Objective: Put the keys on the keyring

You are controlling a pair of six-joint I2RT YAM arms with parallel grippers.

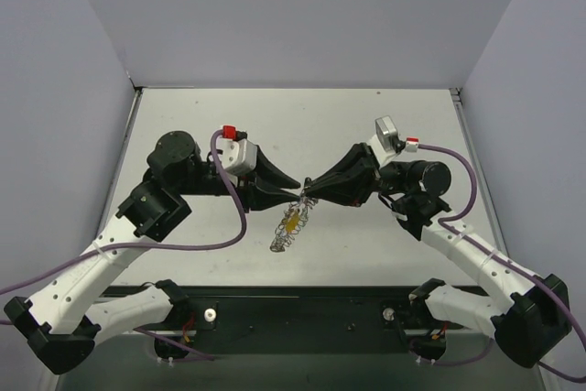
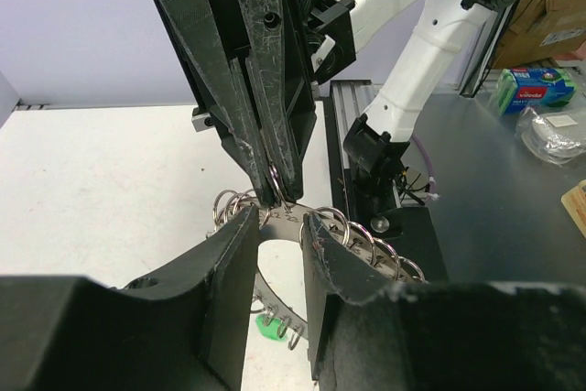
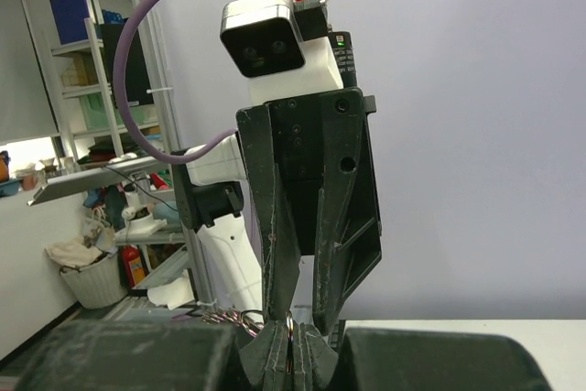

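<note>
the right gripper was clamped shut on the rim of the keyring over the table, the left gripper stood part-way apart astride it, grip not determinable; uneven pull could twist the ring loose and shed the keys.

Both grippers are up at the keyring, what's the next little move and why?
Probably close the left gripper a little onto the keyring. The right gripper is pinched shut on its rim, but the left fingers stand apart beside it and a real grip isn't clear. The ring hangs with a yellow key on it, so a second hold would steady it.
</note>
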